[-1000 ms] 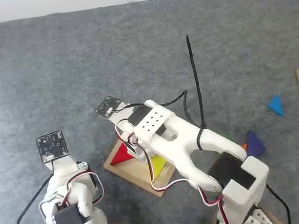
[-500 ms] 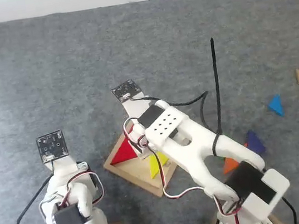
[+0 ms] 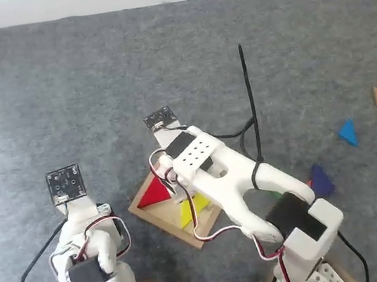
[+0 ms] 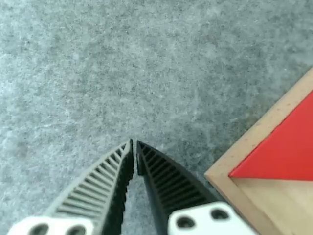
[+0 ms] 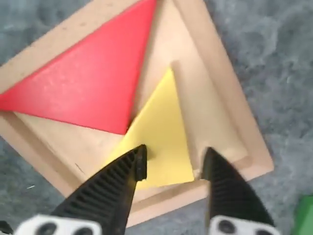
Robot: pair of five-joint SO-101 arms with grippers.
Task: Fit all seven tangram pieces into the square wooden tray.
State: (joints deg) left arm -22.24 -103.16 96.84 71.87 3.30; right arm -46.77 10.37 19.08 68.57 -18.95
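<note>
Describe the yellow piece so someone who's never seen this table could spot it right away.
Find the square wooden tray in the middle of the grey carpet. Inside it, the yellow triangle is the smaller piece, beside the big red triangle and under the right gripper's open fingers.

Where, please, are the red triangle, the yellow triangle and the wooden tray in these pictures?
red triangle (image 5: 83, 83): right wrist view, middle of its top face.
yellow triangle (image 5: 164, 134): right wrist view, middle of its top face.
wooden tray (image 5: 234, 107): right wrist view, raised rim beside the yellow piece.
</note>
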